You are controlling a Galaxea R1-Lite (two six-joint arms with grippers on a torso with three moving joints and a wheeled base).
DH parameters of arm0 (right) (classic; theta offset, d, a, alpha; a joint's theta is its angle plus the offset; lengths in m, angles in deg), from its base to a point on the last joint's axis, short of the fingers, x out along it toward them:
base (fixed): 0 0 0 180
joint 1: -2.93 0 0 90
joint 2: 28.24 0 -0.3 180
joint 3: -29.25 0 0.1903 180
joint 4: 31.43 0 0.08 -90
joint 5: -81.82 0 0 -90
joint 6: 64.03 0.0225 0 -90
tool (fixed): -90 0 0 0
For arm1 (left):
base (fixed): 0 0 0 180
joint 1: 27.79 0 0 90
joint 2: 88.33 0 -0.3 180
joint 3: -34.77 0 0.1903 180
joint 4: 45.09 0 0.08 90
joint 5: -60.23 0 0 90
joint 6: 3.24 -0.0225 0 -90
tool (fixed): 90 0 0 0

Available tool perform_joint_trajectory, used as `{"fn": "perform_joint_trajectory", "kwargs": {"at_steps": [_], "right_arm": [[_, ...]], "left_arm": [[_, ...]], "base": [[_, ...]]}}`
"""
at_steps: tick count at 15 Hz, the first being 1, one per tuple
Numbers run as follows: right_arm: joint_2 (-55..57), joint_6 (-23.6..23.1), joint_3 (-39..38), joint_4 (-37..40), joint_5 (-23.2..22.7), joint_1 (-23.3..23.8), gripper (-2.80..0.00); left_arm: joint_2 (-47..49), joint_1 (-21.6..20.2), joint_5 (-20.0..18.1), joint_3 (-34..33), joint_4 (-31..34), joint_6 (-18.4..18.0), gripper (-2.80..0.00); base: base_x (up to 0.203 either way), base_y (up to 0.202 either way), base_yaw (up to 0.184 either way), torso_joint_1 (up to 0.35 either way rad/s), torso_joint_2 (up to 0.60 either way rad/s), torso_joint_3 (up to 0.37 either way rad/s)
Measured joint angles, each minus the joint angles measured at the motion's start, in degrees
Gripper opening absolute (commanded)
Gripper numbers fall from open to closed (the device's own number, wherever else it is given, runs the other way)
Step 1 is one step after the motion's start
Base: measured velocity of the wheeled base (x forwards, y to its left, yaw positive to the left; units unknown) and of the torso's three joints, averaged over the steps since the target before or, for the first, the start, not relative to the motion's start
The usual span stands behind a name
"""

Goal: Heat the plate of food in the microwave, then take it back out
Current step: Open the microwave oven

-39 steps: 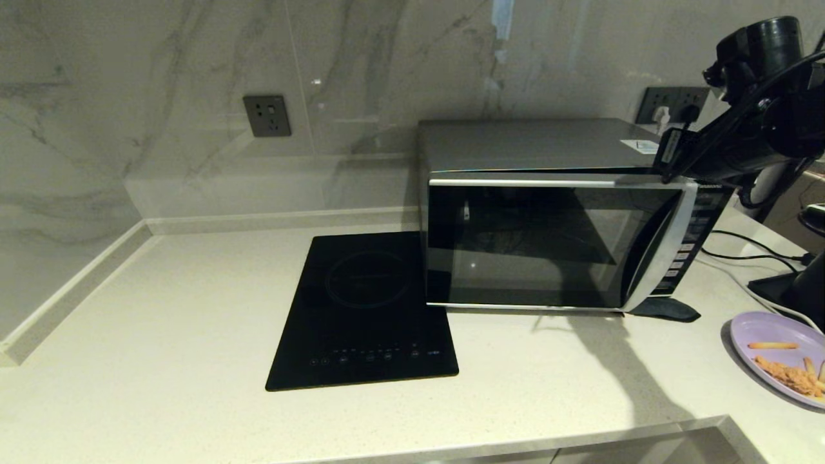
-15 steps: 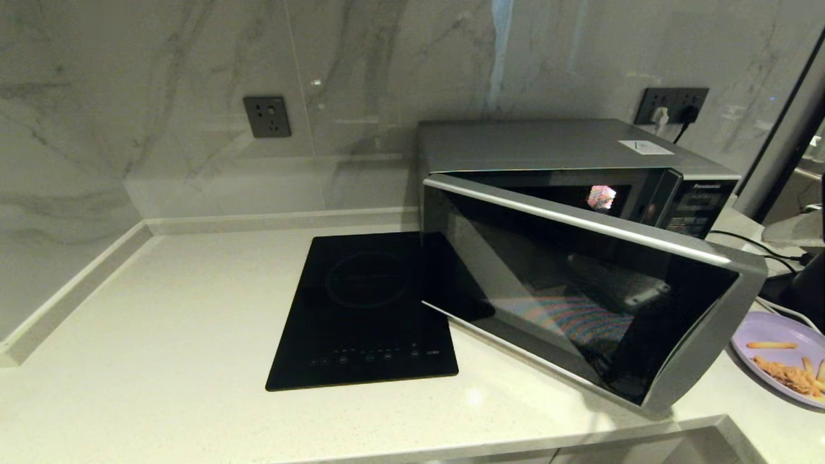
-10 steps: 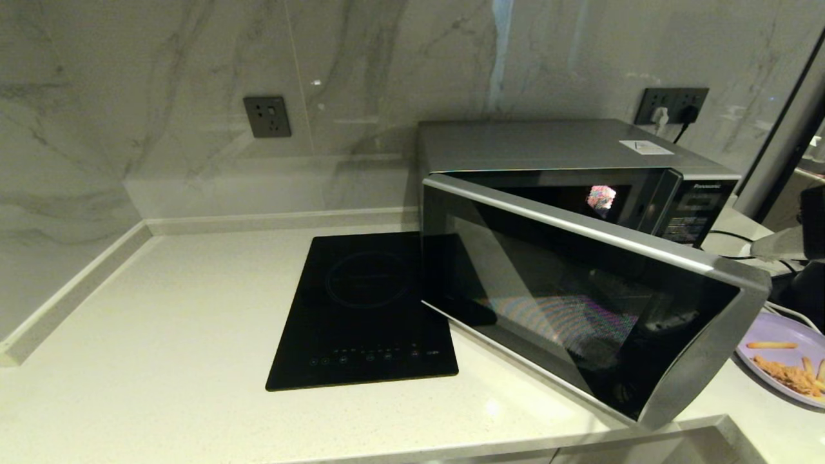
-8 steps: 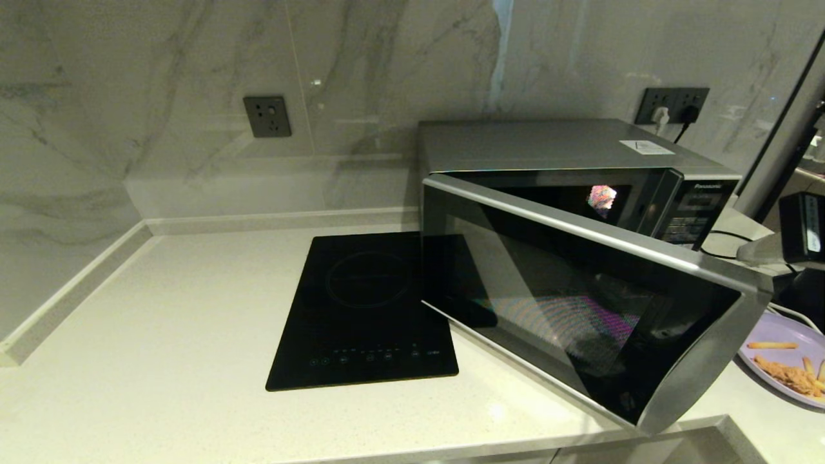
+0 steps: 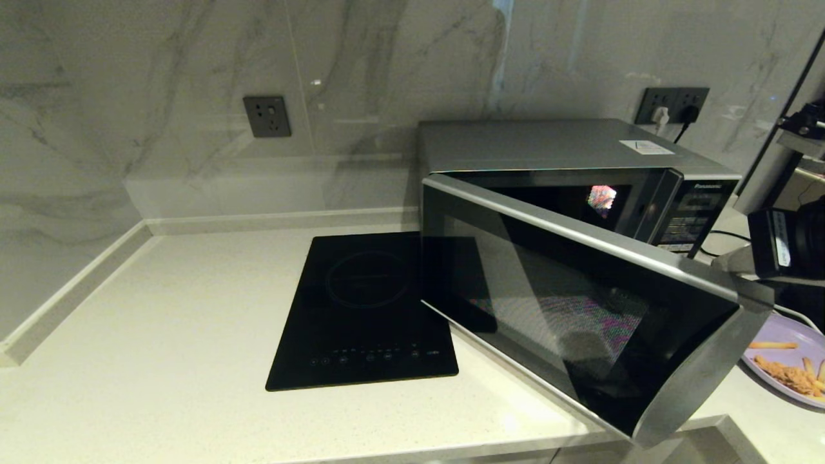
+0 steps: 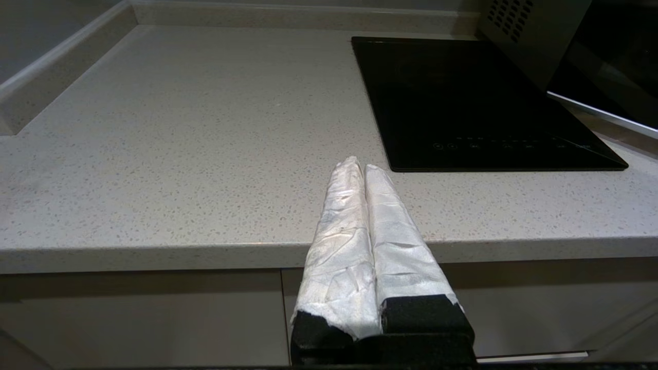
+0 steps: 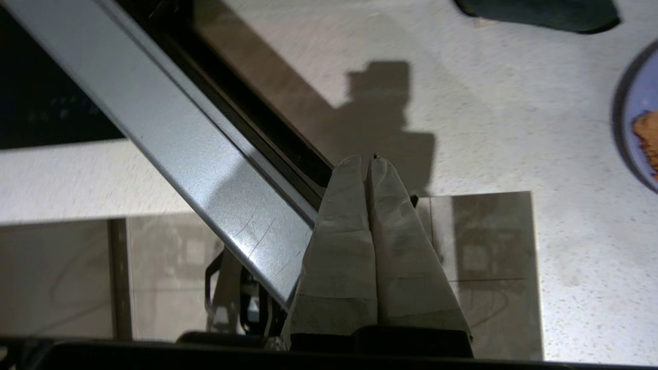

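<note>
Now, the scene as it stands:
Microwave: the silver microwave (image 5: 554, 151) stands on the pale speckled countertop (image 5: 161, 322) against the marble wall, plugged into a wall socket (image 5: 670, 104) behind it.
Door: the dark glass door (image 5: 580, 303) stands swung partly open, its free edge out over the counter's front edge.
Plate of food: the lilac plate of food (image 5: 789, 361) sits on the counter to the right of the microwave, outside it, with fries and a breaded piece on it.
Right gripper: the right gripper (image 7: 371, 162) has its wrapped fingers pressed together, holding nothing, just beside the door's silver free edge, above the counter.
Left gripper: the left gripper (image 6: 358, 165) is parked in front of the counter's edge, fingers together, empty.
Induction hob: the black induction hob (image 5: 367, 309) lies flat to the left of the microwave.
</note>
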Motion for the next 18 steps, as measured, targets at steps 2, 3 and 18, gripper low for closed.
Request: {"fn": "perform_joint_trajectory", "kwargs": {"at_steps": [2, 3, 18], "right_arm": [[-1.1, 0.2, -1.8, 0.1, 0.0, -4.0, -2.80], [-1.8, 0.8, -2.6, 0.1, 0.0, -6.2, -2.80], [4.3, 18.4, -4.1, -0.4, 21.7, 1.5, -2.80]], "left_arm": [[0.0, 0.0, 0.0, 0.0, 0.0, 0.0, -2.80], [0.0, 0.0, 0.0, 0.0, 0.0, 0.0, -2.80], [0.0, 0.0, 0.0, 0.0, 0.0, 0.0, -2.80]], "base": [[0.000, 0.000, 0.000, 0.000, 0.00, 0.000], [0.000, 0.000, 0.000, 0.000, 0.00, 0.000], [0.000, 0.000, 0.000, 0.000, 0.00, 0.000]]}}
